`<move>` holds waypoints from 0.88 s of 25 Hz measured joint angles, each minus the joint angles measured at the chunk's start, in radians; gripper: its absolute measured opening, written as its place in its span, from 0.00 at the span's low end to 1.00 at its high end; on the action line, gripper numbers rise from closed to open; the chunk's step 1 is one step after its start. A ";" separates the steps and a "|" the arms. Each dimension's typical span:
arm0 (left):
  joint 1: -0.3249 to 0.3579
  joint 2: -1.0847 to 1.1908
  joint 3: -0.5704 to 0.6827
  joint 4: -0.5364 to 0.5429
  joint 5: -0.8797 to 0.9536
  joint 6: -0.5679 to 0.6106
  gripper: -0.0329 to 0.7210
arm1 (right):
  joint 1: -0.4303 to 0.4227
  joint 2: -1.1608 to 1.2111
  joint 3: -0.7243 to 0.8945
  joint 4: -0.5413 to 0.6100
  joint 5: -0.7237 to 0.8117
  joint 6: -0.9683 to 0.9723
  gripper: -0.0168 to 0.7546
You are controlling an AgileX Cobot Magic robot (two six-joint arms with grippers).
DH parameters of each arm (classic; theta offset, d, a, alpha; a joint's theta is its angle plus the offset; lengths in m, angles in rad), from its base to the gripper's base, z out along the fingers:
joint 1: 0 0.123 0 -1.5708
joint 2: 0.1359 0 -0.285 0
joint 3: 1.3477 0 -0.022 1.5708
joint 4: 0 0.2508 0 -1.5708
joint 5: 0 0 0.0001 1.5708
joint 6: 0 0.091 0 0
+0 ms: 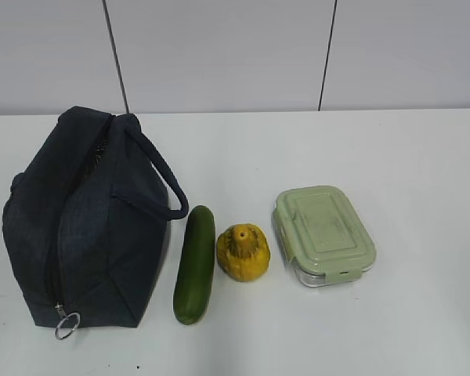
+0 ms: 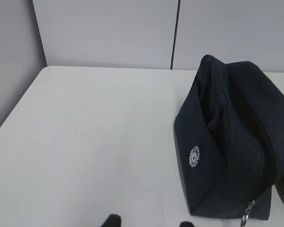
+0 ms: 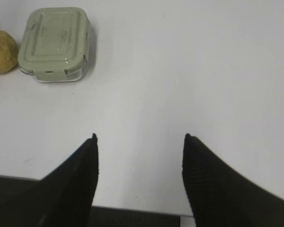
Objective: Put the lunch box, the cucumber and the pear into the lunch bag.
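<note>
Bag (image 1: 86, 227) stands at the left of the white bench (image 1: 407, 157), dark navy, boxy, zipper running along its top toward the near end. Silver ring pull (image 1: 66, 325) hangs at the near bottom corner. 1 strap handle (image 1: 160, 176) loops out on the side facing the cucumber. In the left wrist view the bag (image 2: 227, 156) shows a small round white logo (image 2: 194, 156) on its end panel.

Cucumber (image 1: 195, 264) lies flat just beside the bag's right side, long axis running near to far. Pear (image 1: 243, 251) sits just right of the cucumber, touching or nearly so; cannot tell which. Lunch box (image 1: 323, 233) rests flat a little right of the pear, apart from it, sage-green lid on, clear base showing at the near edge. All 3 items are on the bench, outside the bag.

Left gripper (image 2: 149, 222): only 2 dark tips at the bottom edge of its wrist view, jaws apart with bare bench between, holding nothing, left of the bag.

Right gripper (image 3: 139, 142): jaws wide apart over bare bench, empty, well apart from the lunch box (image 3: 54, 42) and pear (image 3: 2, 51) seen at upper left of its view.
</note>
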 joint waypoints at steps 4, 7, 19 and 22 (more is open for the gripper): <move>0.000 0.000 0.000 0.000 0.000 0.000 0.36 | 0.000 0.142 -0.015 0.019 -0.144 0.035 0.70; 0.000 0.000 0.000 0.000 0.000 0.000 0.36 | 0.000 0.264 -0.028 0.062 -0.228 0.049 0.73; 0.000 0.000 0.000 0.000 0.000 0.000 0.36 | 0.000 0.885 -0.273 0.270 -0.398 -0.001 0.71; 0.000 0.000 0.000 0.000 0.000 0.000 0.36 | 0.000 1.055 -0.394 0.385 -0.365 -0.131 0.68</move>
